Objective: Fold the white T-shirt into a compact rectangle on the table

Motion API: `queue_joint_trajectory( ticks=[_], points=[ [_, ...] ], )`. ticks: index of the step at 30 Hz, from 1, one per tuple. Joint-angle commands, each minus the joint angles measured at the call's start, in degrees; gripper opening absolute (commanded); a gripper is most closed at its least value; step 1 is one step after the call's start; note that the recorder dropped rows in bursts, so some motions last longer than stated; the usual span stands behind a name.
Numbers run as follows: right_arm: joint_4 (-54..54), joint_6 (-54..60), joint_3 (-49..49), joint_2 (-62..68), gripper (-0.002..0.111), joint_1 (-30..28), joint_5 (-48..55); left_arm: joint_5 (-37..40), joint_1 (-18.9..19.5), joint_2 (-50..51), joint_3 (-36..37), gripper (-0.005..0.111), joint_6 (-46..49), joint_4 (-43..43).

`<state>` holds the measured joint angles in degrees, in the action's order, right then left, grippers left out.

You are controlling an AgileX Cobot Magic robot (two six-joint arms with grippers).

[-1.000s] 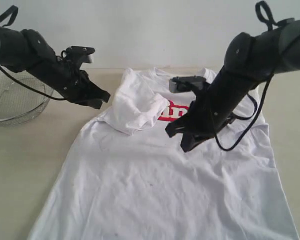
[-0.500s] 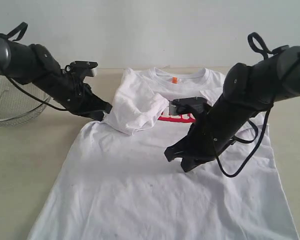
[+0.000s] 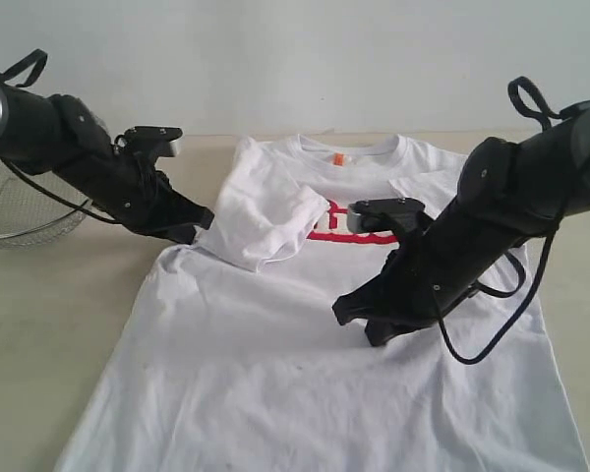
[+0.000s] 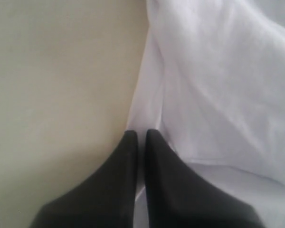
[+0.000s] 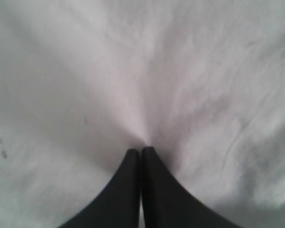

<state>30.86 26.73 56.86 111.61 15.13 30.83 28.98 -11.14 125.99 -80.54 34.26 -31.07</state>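
The pale beige table [image 3: 39, 324] carries the white T-shirt [image 3: 305, 364], which is spread front up with its collar toward the far edge. The sleeve on the basket's side is folded in over the chest and covers part of the red lettering [image 3: 349, 224]. A round wire-mesh basket [image 3: 20, 211] stands at the far left, apart from the shirt.

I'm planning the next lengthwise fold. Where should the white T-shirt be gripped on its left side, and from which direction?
Pinch the white T-shirt at its left side edge, below the folded-in sleeve, coming in low from the table on that side: the edge lies flat and unobstructed there.
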Motion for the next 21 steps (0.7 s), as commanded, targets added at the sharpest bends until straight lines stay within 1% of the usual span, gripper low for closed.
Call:
queue_joint_trajectory(
  ticks=[1,5,8,10,14,16,21],
  points=[
    [-4.6,0.7,-2.4,2.2,0.000,-0.8,3.0,1.6,1.0,-1.5,2.3,0.005,-1.2,3.5],
    [-4.6,0.9,-2.4,2.2,0.000,-0.8,1.4,-1.8,1.2,-3.2,1.5,0.005,-0.7,3.4],
    [-4.1,1.4,-2.4,2.2,0.000,-0.8,1.3,-1.4,1.1,-3.3,-1.1,0.005,0.1,2.6],
    [-4.2,1.5,-2.4,2.2,0.000,-0.8,1.2,-1.1,0.7,-3.3,-2.8,0.005,1.0,-0.4],
    [-4.2,1.5,-2.4,2.2,0.000,-0.8,1.2,-1.0,-1.0,-2.9,-6.8,0.005,8.2,-7.1],
    [-4.0,1.5,-2.4,2.2,0.000,-0.8,1.2,-1.4,-2.0,-1.6,-9.1,0.005,10.4,-9.4],
    [-3.3,1.5,-2.4,2.2,0.000,-0.8,1.5,-1.3,-2.9,4.0,-15.7,0.005,10.3,-10.3]
  ],
)
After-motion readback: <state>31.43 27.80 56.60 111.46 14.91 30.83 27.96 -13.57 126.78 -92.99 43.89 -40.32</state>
